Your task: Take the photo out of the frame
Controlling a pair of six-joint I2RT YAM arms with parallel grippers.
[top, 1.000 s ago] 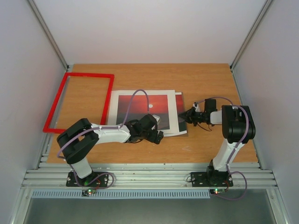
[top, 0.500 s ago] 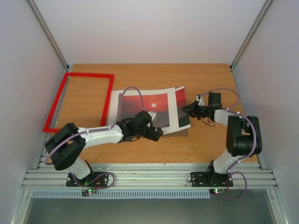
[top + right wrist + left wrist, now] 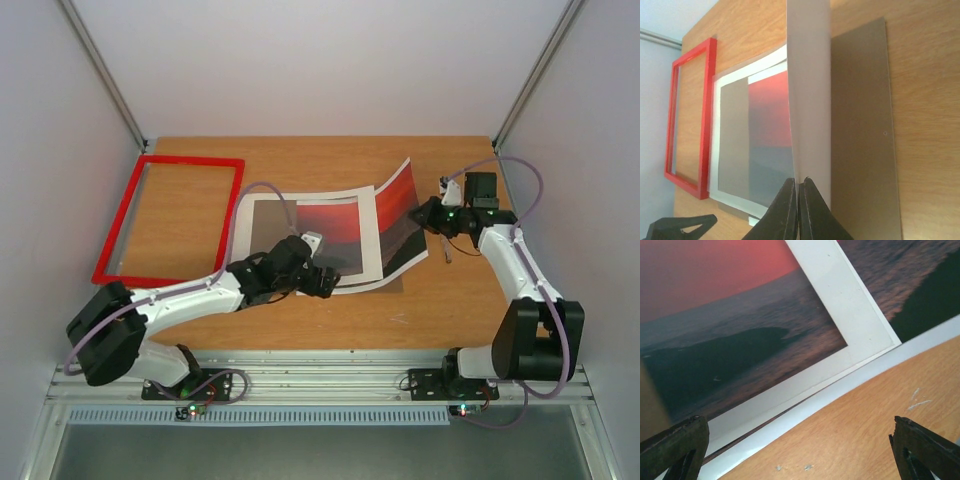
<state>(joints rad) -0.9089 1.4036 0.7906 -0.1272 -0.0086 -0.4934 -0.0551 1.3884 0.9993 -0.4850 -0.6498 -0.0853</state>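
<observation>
Red-skied photo (image 3: 400,205) curled upward — right jaws pinching its edge; left jaws spread wide.

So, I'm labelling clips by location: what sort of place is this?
Probably a robotics lab test cell: plain white walls box in a wooden table, and the left arm and right arm are bolted to a metal rail.

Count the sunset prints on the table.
1. The lifted print curls up at the right, pinched by the right tool; its flat part lies mid-table under the white mat. More may be hidden underneath.
</observation>
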